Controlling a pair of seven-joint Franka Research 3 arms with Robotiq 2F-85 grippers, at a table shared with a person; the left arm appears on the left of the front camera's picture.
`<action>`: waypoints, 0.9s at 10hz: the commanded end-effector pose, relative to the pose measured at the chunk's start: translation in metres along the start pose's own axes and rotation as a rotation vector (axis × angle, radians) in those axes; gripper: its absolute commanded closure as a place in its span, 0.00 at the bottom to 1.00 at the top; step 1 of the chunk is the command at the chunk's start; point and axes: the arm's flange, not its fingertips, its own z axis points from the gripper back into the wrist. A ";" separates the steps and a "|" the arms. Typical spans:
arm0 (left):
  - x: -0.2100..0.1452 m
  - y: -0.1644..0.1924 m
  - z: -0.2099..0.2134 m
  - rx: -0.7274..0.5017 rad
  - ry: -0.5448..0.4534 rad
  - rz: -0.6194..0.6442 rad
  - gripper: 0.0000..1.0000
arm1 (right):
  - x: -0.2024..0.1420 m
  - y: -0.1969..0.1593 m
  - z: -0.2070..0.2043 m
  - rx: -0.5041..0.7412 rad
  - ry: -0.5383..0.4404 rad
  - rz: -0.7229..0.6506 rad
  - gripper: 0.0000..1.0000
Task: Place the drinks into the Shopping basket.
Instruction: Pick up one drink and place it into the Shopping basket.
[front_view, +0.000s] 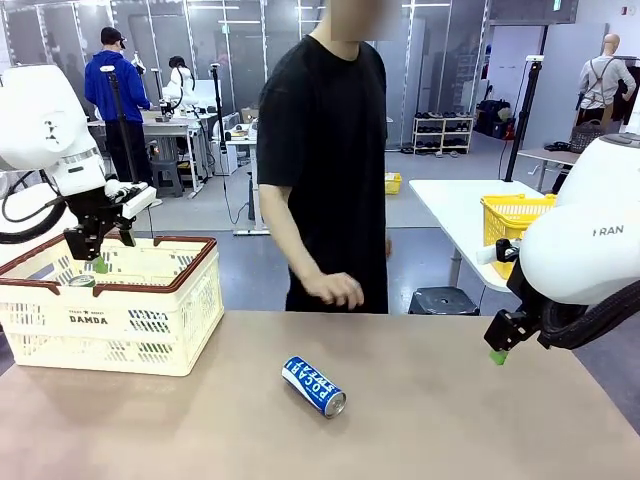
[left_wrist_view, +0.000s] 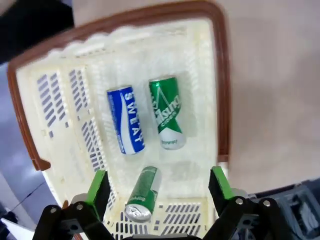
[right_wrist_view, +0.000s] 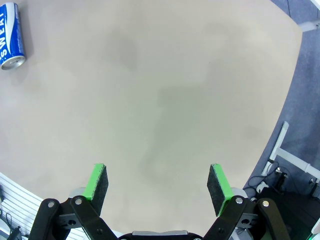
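Across the tan table (front_view: 450, 420) stands a person (front_view: 325, 160). At its left end sits the basket (front_view: 110, 320), holding three cans: a blue one (left_wrist_view: 126, 120), a green one (left_wrist_view: 166, 112) and another green one (left_wrist_view: 143, 194), below the left gripper (left_wrist_view: 158, 186), whose jaws gape empty. One blue can (front_view: 314, 386) lies on its side mid-table, well apart from the right gripper (right_wrist_view: 158, 183), also wide and empty. Lying sideways, it could roll off if nudged off-centre.

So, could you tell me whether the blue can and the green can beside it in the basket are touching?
Apart. The left wrist view shows a strip of cream basket floor between the blue can and the green can along their whole length.
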 end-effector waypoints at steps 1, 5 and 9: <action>0.019 -0.039 0.006 0.038 0.022 -0.075 0.00 | -0.002 -0.001 -0.001 -0.001 0.001 0.003 0.00; 0.049 -0.094 0.000 -0.070 -0.021 -0.250 0.00 | -0.002 -0.001 -0.001 -0.001 0.001 0.003 0.00; 0.041 -0.088 -0.046 -0.127 -0.144 -0.349 0.00 | -0.002 -0.001 -0.001 -0.001 0.001 0.003 0.00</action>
